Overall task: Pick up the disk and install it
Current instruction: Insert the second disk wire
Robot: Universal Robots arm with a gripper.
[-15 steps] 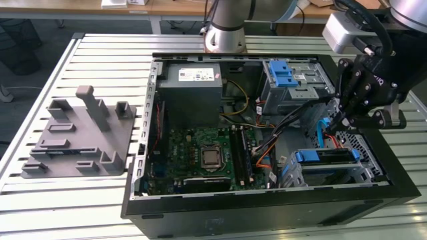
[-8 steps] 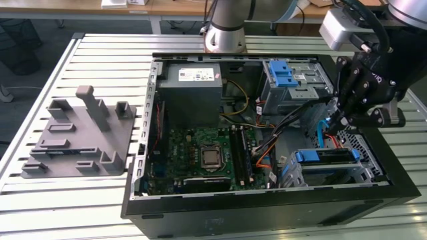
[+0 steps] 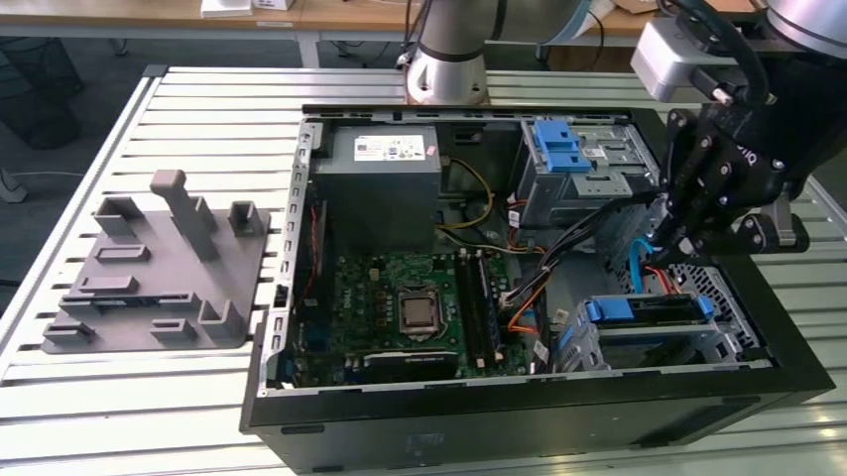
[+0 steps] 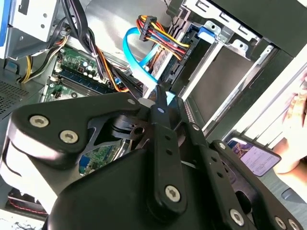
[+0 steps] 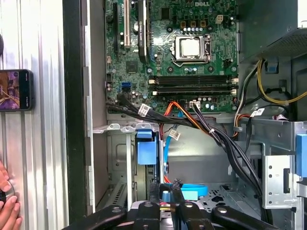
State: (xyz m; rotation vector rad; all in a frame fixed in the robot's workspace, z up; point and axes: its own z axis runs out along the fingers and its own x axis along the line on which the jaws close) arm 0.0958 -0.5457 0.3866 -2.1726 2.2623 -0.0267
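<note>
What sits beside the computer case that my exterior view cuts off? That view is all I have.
Observer: In the first wrist view a phone lies flat on the slatted table, just outside the case wall.
Operator: Is anyone near it?
Observer: Yes. A person's hand is over the table close to the phone. The second wrist view shows the hand too, next to the phone.
</note>
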